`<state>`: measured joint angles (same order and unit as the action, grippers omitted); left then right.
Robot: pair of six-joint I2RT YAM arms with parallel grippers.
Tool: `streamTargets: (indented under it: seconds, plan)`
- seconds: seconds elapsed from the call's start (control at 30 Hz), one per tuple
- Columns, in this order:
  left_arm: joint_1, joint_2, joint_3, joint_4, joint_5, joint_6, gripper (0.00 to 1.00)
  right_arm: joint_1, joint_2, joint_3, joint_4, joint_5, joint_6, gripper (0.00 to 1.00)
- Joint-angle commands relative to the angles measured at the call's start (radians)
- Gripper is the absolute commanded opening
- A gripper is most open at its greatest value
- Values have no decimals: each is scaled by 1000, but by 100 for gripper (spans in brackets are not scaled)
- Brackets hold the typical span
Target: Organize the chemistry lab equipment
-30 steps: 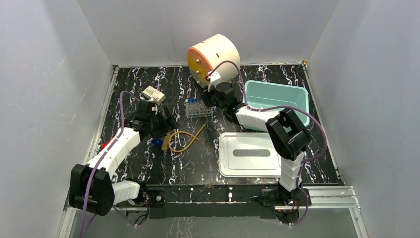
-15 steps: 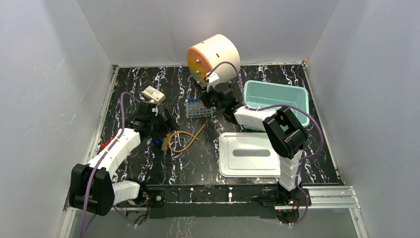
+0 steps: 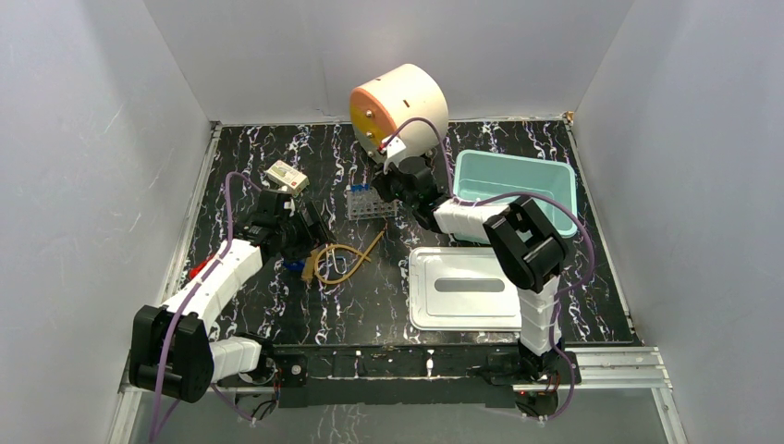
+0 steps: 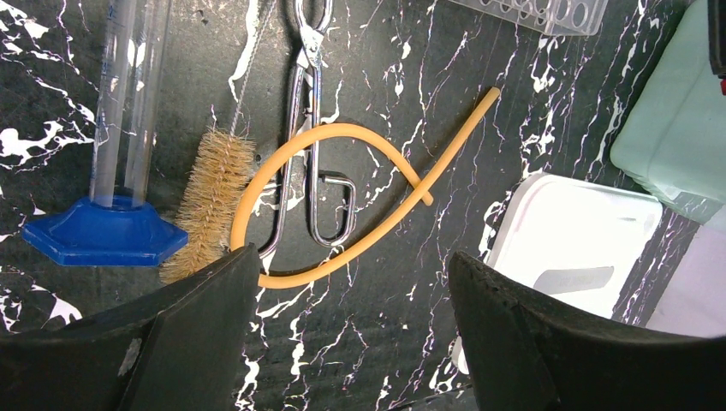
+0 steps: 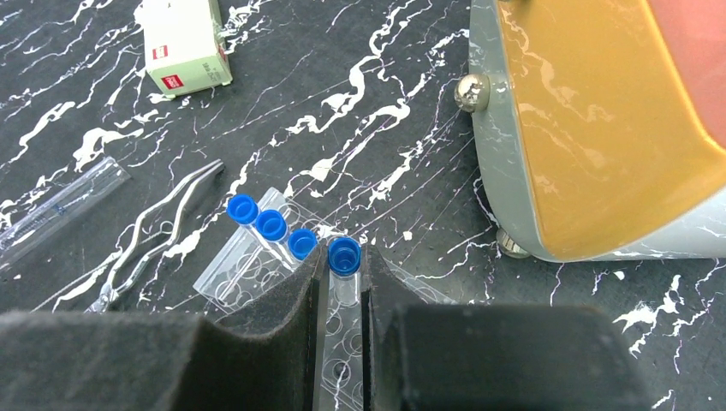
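Black marbled table (image 3: 277, 157) is sitting inside grey walls; only the right wrist view is showing the right gripper (image 5: 342, 287) pinching a blue-capped tube (image 5: 344, 255) over the clear rack (image 5: 240, 276); the left wrist view is showing the left gripper (image 4: 351, 282) hanging spread above the tan tubing coil (image 4: 342, 130) and a bristle brush (image 4: 210, 201).
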<state>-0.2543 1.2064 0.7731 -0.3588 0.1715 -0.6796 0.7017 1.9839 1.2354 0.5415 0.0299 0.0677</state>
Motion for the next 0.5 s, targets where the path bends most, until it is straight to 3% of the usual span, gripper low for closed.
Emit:
streamTargets:
  seconds: [0.0,0.47]
  plan:
    - [0,-13,-12,-11,-7,15,79,4,10,47,79,2,-30,21]
    - [1,-13,-21,-7,-10,18,79,3,15,19,103,-55,-66,25]
